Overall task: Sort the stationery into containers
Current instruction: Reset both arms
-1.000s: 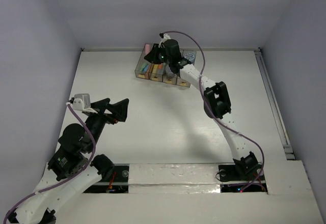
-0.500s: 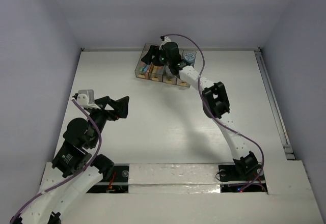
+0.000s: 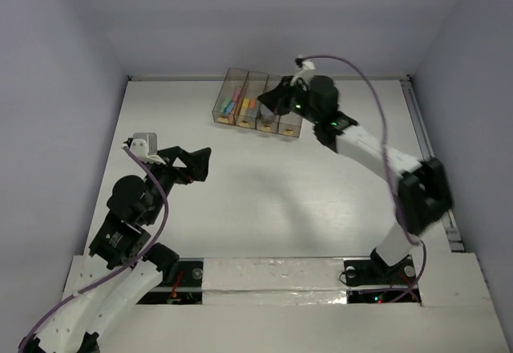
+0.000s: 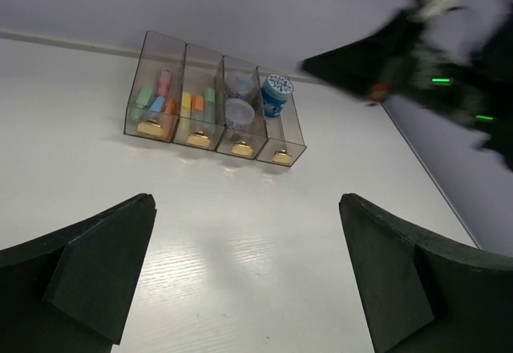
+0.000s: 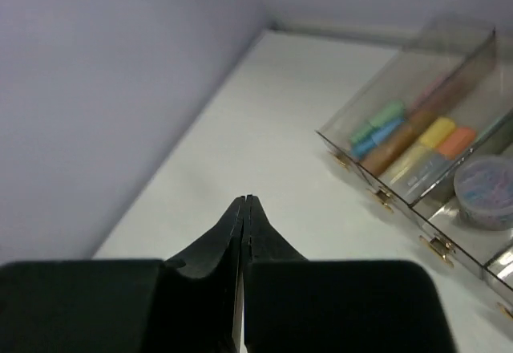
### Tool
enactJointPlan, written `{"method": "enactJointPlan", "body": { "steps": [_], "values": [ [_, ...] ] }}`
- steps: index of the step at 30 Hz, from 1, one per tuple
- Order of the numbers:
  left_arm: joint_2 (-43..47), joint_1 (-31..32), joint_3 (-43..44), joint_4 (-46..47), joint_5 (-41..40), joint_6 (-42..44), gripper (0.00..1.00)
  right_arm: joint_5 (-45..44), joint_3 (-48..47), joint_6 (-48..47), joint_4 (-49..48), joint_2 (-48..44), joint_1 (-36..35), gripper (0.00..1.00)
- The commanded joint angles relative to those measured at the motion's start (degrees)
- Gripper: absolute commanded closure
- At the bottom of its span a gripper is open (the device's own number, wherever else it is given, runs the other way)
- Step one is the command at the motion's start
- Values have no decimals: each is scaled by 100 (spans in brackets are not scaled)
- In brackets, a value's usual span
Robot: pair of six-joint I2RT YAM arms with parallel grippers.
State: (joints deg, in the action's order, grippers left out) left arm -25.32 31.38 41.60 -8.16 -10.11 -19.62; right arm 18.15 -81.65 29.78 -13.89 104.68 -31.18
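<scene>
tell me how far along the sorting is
Done: sticks lie in the two left containers, rolls in the two right ones. In hand: nothing; the right tool is shut and empty, the left tool open and empty. Left: seemingly nothing, since no loose pieces show on the table.

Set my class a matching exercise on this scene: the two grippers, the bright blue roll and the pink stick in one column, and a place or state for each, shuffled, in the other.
Things
1. left gripper
2. right gripper
3. bright blue roll
4. pink stick

Place or state
A. in the rightmost bin, as the left wrist view shows the row
B. jaws shut, holding nothing
C. in the leftmost bin of that row
D. jaws wide open, holding nothing

Pairs: 1-D, 2-B, 3-A, 4-C
</scene>
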Motion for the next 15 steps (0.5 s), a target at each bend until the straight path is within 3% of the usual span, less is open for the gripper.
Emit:
{"method": "enactJointPlan", "body": {
  "steps": [1, 4, 5, 7, 8, 9, 11, 15],
  "values": [
    [-148, -44, 216, 464, 202, -60, 1, -565, 1499, -499, -1344, -2369, 15, 100],
    [-236, -44, 471, 622, 211, -42, 1, -1426, 2815, -605, -1301, -4285, 15, 100],
    [-263, -44, 541, 666, 211, -7, 1, -2046, 3064, -631, -1161, -4725, 15, 80],
    [-385, -44, 717, 746, 124, 54, 1, -2621, 3556, -701, -924, -5803, 68, 52],
    [-421, -44, 778, 763, 106, 72, 1, -3111, 3646, -736, -627, -6089, 68, 21],
    [-473, -44, 840, 781, 88, 89, 1, -3360, 3717, -780, -476, -6309, 68, 2],
    [-553, -44, 849, 860, 123, 72, 1, -3835, 3883, -798, -185, -6706, 68, 0],
    [-693, -44, 709, 1018, 351, -51, 1, -3837, 3937, -711, 106, -6795, 68, 0]
  ]
}}
